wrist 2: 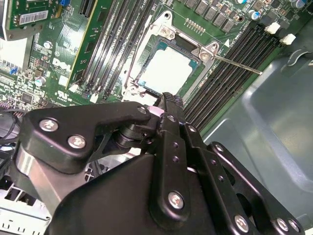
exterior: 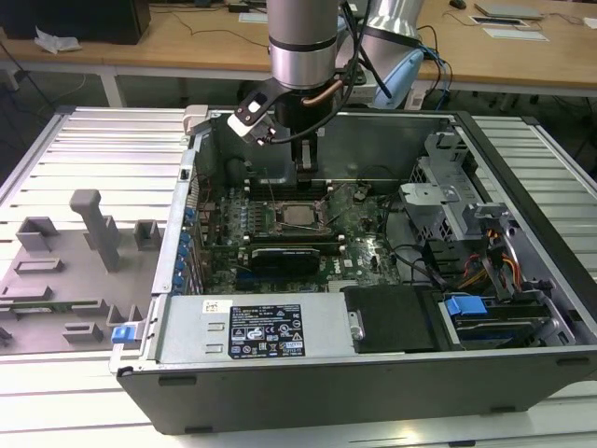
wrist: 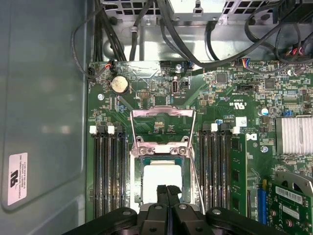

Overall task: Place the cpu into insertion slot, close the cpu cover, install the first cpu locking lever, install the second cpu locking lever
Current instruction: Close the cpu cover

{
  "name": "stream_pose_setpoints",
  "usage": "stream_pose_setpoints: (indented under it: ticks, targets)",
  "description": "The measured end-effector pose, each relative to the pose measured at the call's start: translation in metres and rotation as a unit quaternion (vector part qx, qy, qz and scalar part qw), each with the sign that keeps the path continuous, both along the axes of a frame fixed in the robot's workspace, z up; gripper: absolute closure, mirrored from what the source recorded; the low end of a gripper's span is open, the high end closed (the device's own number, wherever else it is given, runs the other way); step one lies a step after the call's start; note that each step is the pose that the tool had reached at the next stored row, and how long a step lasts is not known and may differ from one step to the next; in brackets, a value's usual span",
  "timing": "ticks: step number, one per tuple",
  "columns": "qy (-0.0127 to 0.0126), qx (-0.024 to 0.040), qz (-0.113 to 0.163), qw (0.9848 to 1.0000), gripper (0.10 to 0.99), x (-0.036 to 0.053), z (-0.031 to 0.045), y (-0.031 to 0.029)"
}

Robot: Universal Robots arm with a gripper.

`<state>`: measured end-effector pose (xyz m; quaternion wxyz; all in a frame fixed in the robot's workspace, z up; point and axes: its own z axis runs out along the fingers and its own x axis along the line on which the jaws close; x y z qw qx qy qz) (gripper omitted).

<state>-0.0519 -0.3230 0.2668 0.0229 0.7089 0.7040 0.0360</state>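
— Where's the chip, can you see it?
— The cpu [wrist: 161, 178] lies flat in the insertion slot [wrist: 137, 157], mid-motherboard [wrist: 234, 122], between the two banks of black memory slots [wrist: 108, 171].
— And the arm?
— Reaching down into the open computer case [exterior: 373, 373], which lies on the slatted tabletop [exterior: 93, 131]. The tool [wrist: 167, 192] has its fingers pressed together with nothing between them, over one edge of the cpu; whether it touches, I cannot tell.
— Is the lid down?
— No. The cpu cover [wrist: 163, 113] is off the chip, on the side toward the coin battery [wrist: 120, 84]. One thin lever [wrist 2: 237, 65] sticks out sideways over the memory slots
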Motion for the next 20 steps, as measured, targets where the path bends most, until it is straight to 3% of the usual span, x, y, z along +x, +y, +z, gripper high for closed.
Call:
stream_pose_setpoints:
  ticks: [4, 12, 20]
  targets:
    - [0.0003, -0.0001, 0.0, 1.0, 0.98, 0.0007, 0.0001, 0.0]
    - [0.001, 0.0, 0.0, 1.0, 0.98, 0.0136, 0.0001, -0.0002]
    - [0.0016, 0.0, 0.0, 1.0, 0.98, 0.0381, 0.0, -0.0009]
